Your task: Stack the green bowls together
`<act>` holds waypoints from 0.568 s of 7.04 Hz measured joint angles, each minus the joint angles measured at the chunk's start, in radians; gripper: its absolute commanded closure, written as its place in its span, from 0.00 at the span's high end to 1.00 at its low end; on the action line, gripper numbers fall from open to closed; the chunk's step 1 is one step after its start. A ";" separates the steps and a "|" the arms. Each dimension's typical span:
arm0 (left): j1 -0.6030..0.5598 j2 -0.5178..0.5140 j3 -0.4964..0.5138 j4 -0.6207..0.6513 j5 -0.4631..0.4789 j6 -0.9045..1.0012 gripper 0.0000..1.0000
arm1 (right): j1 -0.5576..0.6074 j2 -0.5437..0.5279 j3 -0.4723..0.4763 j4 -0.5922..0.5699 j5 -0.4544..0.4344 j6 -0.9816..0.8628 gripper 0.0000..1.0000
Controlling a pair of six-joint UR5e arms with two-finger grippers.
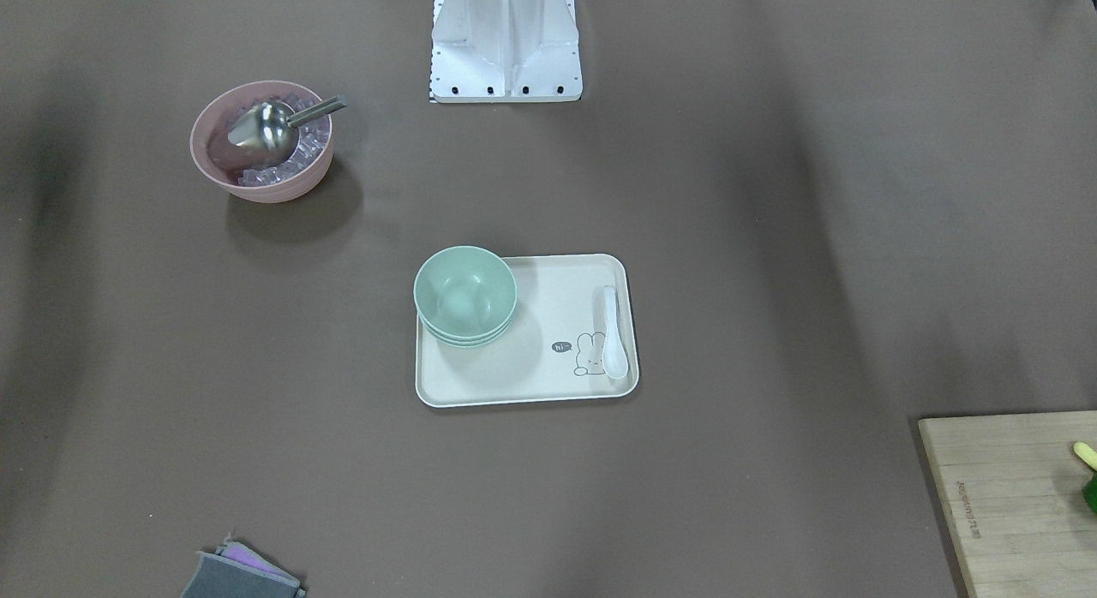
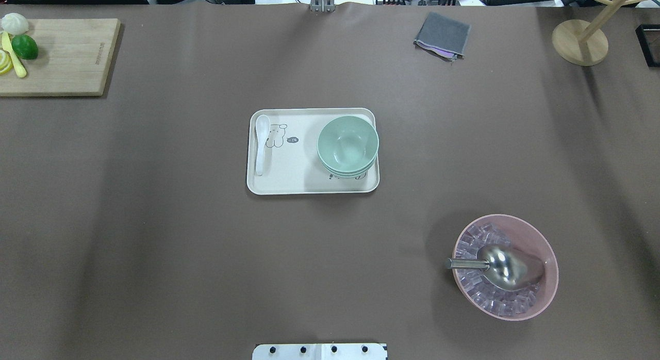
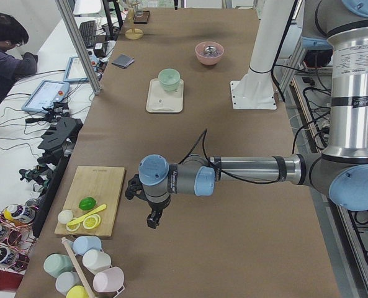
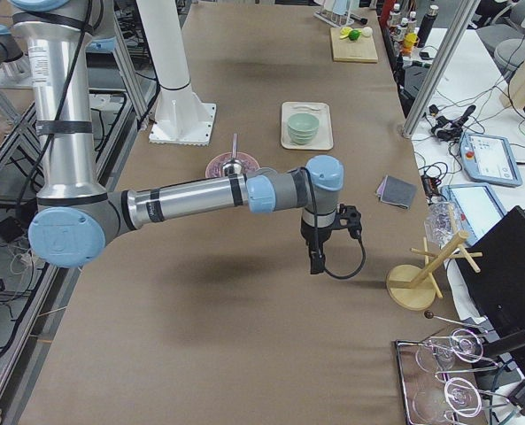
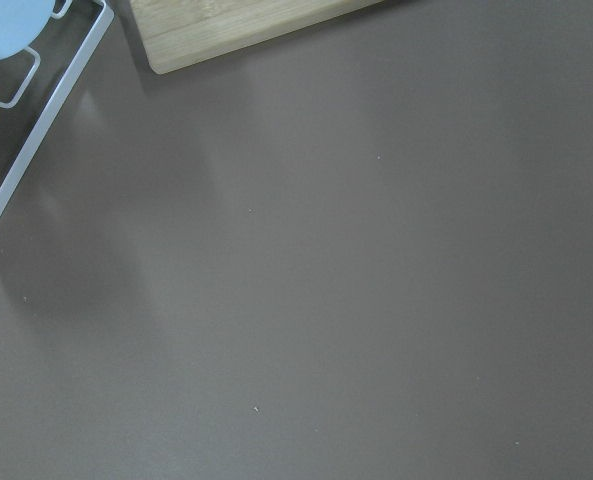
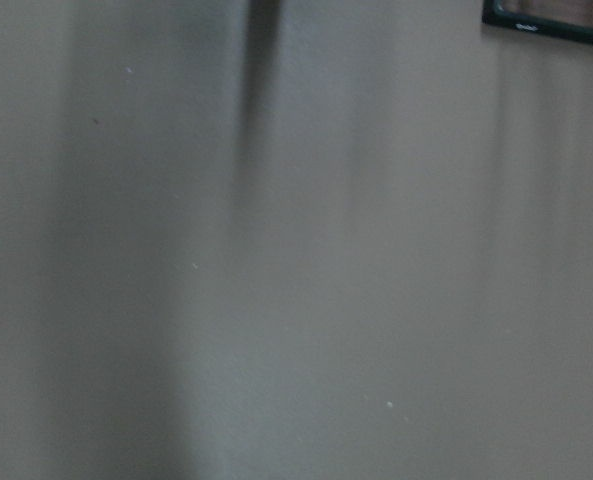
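Stacking stage: judged finished. The green bowls are nested in one pile with three rims showing, and no loose bowl is in sight.
Left gripper: hangs well above bare table at the robot's left end, just beside the cutting board and well apart from the pile. It shows only from the side, so I cannot tell how far its fingers are parted. No object shows at them.
Tray: lies mid-table, with a white spoon along its left side.
Bowl pile: stands on the tray's right half and looks level.
Pink bowl: sits further right and nearer the robot. It holds ice and a metal scoop and is not part of the job.
Right gripper: points down over bare table towards the right end, near the wooden stand. The finger gap cannot be told from this side view, and nothing shows in its grasp.
Next move: probably nothing left to lift. At most it calls for a check that the pile sits true, with both arms well away from the tray.
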State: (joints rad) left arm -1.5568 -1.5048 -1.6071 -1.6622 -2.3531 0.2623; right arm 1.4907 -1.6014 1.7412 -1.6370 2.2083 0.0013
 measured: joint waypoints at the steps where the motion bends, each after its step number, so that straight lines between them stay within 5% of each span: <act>1: 0.000 0.001 0.000 0.000 0.000 0.000 0.99 | 0.040 -0.064 0.009 -0.005 0.011 -0.048 1.00; 4: 0.001 0.003 0.003 0.007 0.000 -0.001 0.99 | 0.065 -0.173 0.008 0.034 0.008 -0.073 1.00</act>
State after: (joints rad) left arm -1.5556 -1.5017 -1.6036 -1.6548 -2.3530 0.2610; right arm 1.5561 -1.7743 1.7494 -1.6028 2.2162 -0.0721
